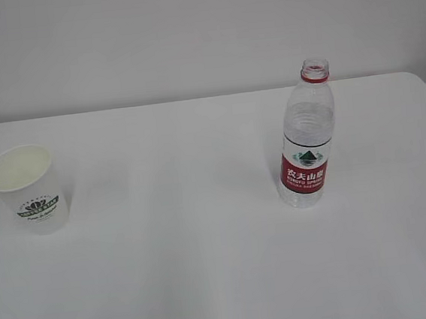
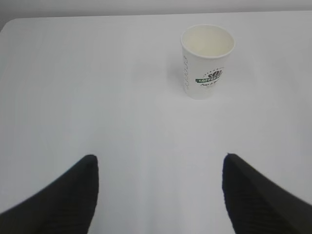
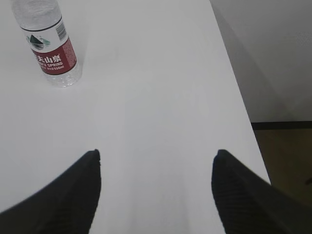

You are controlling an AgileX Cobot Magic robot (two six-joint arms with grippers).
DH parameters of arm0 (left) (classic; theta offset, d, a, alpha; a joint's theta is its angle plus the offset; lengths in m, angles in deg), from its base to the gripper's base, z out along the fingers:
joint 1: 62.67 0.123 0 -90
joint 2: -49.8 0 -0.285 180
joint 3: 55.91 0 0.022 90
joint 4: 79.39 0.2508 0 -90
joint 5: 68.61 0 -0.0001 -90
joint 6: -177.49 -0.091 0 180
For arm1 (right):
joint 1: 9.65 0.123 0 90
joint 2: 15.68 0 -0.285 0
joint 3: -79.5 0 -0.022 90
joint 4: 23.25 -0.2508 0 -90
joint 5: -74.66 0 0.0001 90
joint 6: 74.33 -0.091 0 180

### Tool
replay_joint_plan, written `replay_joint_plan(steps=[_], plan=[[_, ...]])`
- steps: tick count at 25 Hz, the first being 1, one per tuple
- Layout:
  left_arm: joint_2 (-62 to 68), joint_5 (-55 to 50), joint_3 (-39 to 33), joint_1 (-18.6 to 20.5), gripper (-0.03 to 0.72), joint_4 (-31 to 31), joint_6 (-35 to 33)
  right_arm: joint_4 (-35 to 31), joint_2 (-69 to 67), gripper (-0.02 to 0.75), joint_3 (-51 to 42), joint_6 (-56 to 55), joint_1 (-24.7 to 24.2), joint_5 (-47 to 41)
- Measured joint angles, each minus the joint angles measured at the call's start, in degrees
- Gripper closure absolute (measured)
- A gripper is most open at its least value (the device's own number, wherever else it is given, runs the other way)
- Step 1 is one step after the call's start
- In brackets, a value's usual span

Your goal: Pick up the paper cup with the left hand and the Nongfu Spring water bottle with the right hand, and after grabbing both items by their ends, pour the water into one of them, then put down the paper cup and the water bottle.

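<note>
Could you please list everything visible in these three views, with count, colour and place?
paper cup: one, white with dark green logo, cream inside, upright on the table's left side
Nongfu Spring water bottle: one, clear with red label and red neck ring, no cap, upright right of centre
table: one, white, under both items
wall: pale, behind the table
floor: brownish, past the table's right edge
left hand: one, black fingers spread, empty, short of the cup
right hand: one, black fingers spread, empty, short of the bottle
</note>
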Motion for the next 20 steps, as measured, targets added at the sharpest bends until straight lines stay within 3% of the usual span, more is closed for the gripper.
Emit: replay_joint_plan(steps=[20], plan=[[0.0,0.0,0.0,0.0,0.122,0.0,0.0,0.0,0.0,0.199,0.0,0.0,0.0,0.0]])
